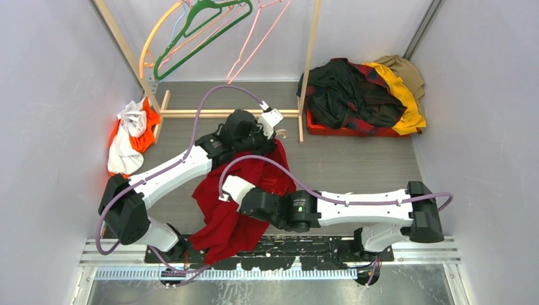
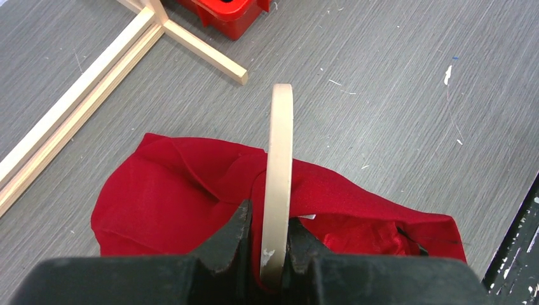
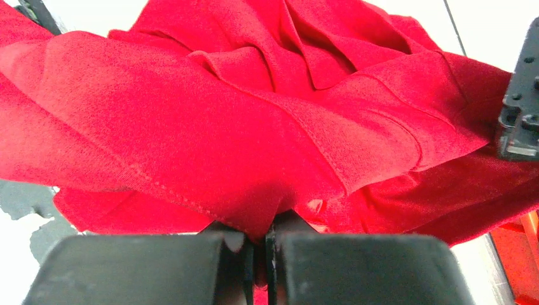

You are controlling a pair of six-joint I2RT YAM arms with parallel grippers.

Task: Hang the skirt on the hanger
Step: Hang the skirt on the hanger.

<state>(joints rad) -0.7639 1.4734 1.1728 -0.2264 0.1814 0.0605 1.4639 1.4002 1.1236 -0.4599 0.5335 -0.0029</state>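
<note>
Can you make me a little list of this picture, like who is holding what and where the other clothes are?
left gripper: shut on the hanger, clamping its cream bar
right gripper: shut on the skirt, pinching a fold
skirt: red, bunched up between the two arms
skirt on hanger: cannot tell; fabric gathers around the bar
rack: wooden, with a green hanger above it
other clothes: dark pile in a red bin far right; orange and white bundle far left

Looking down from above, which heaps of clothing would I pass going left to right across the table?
Orange-and-white cloth heap → red skirt → dark and yellow clothes pile.
</note>
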